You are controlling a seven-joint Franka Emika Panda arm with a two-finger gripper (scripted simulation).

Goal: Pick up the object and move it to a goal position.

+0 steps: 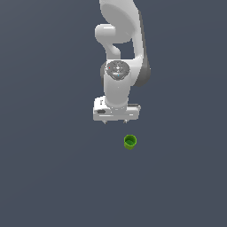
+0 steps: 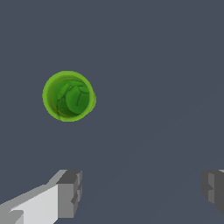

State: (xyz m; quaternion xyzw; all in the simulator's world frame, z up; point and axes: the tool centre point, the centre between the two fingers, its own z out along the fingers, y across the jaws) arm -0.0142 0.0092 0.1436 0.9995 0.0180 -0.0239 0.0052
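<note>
The end effector (image 1: 115,120) hangs from the white arm (image 1: 120,53) with its two fingers spread wide and nothing between them; in the wrist view the grey pads (image 2: 70,192) stand far apart at either side of the frame, so it is plainly released. The green cup (image 1: 130,141) stands upright on the dark grey desk (image 1: 44,177), hollow top upward, apart from the end effector and untouched; in the exterior view it appears just below the end effector and a little toward that view's right; in the wrist view it sits off the line between the fingers rather than centred between them.

The step in hand looks like the approach, with the grasp not yet begun; the next move probably calls for sliding the end effector sideways until the cup is centred between the pads, then lowering around it and closing; the cup is much narrower than the opening, so the margin seems generous.

Around the cup the desk carries no other things that I can see, and nothing stands in the way; no goal marker shows in either view.
</note>
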